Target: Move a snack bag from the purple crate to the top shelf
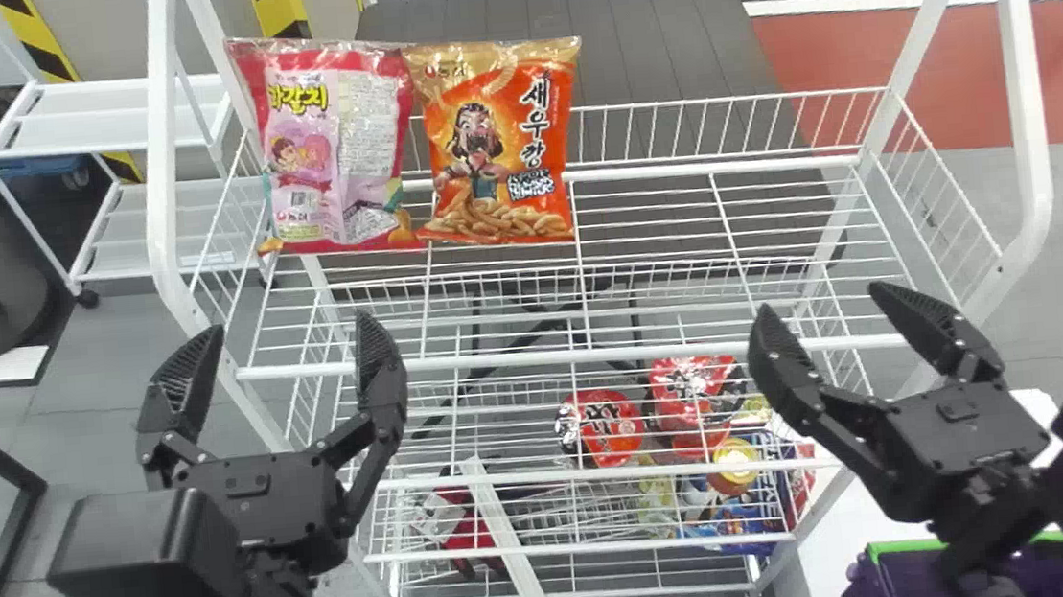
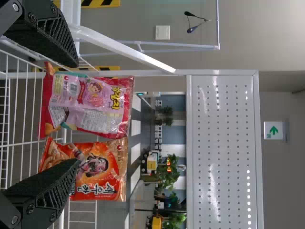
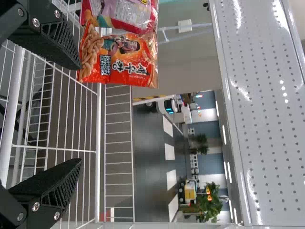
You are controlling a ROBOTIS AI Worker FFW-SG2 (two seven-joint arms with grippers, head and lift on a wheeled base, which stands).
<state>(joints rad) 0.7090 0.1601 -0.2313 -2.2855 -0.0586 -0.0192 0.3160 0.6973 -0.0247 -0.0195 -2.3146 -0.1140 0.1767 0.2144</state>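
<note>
Grey floor (image 1: 115, 373) behind; pink bag (image 1: 341, 152), orange bag (image 1: 499, 147) on top shelf (image 1: 652, 353), left. Left end effector (image 1: 289, 327), right end effector (image 1: 822, 300) wide, empty. Likely picking stage: right one should lower to purple crate (image 1: 1046, 573), near right, for bag presumably inside.

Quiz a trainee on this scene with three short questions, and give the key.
1. Fill in the word: on the top shelf, the pink bag is to the robot's ____ of the orange bag.
2. Multiple choice: where is the purple crate?
a) on the top shelf
b) low down, at the robot's right
c) between the two bags
3. True or false: the left hand and the right hand are both open and hold nothing.

Key: 1 left; 2 b; 3 true
</note>
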